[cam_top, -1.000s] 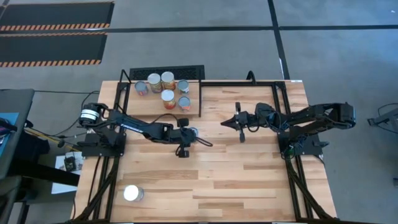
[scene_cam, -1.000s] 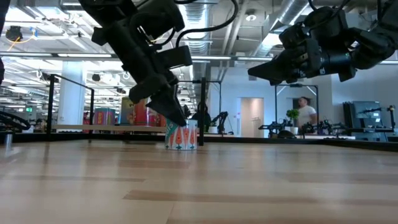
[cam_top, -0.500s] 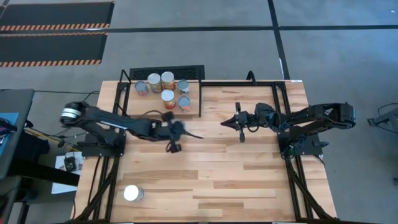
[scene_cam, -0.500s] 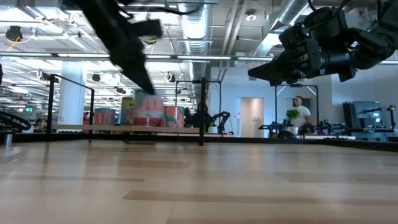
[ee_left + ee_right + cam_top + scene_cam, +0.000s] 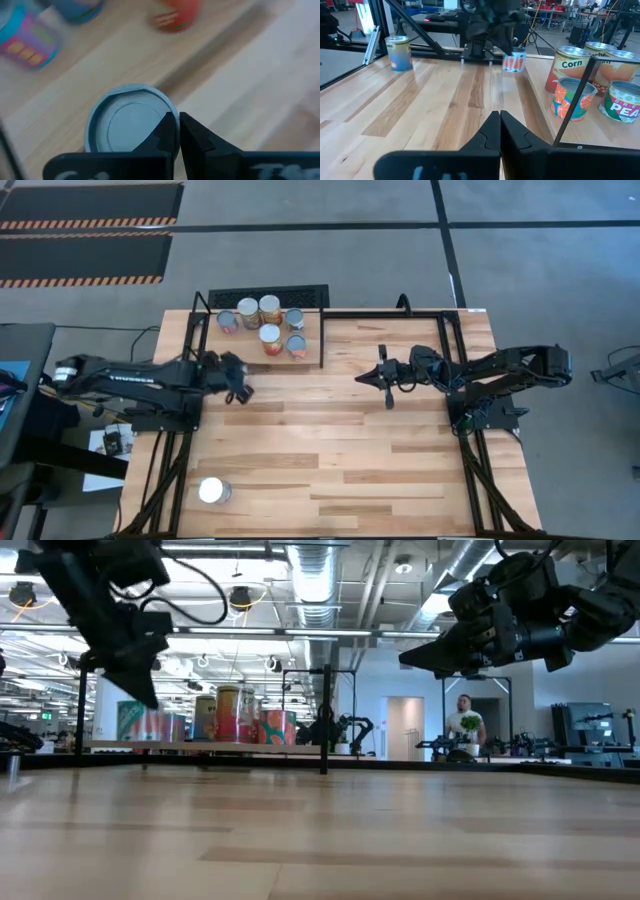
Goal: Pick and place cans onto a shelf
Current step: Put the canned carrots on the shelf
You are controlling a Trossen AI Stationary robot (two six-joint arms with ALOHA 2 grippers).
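My left gripper (image 5: 238, 388) is shut on a can with a silvery top (image 5: 125, 125) and an orange label (image 5: 514, 62). It is in the air just near of the shelf's near-left corner. The shelf (image 5: 312, 330), a small light-wood board in a black rod frame, stands at the table's far edge. Several cans (image 5: 270, 325) stand upright on it, and they also show in the low view (image 5: 240, 715). Another can (image 5: 213, 491) stands at the table's near left. My right gripper (image 5: 385, 377) is shut and empty above the table's middle right. My left gripper holds the can by the rim of its top (image 5: 167, 114), pinched between the two fingers. The fingers come from above, pointing down. The can hangs upright below the fingers (image 5: 492, 25), clear of the table.
The shelf's black rod frame (image 5: 322, 340) rises along its right side. Black table-frame rails (image 5: 440, 315) run along the far edge. Bare wood lies between the two arms. A person (image 5: 462, 725) stands in the room far behind the table.
My left gripper has gone from the table's middle toward its left and far edge, toward the shelf. It has shut on the can, which stood on the table a second ago and now hangs clear of it.
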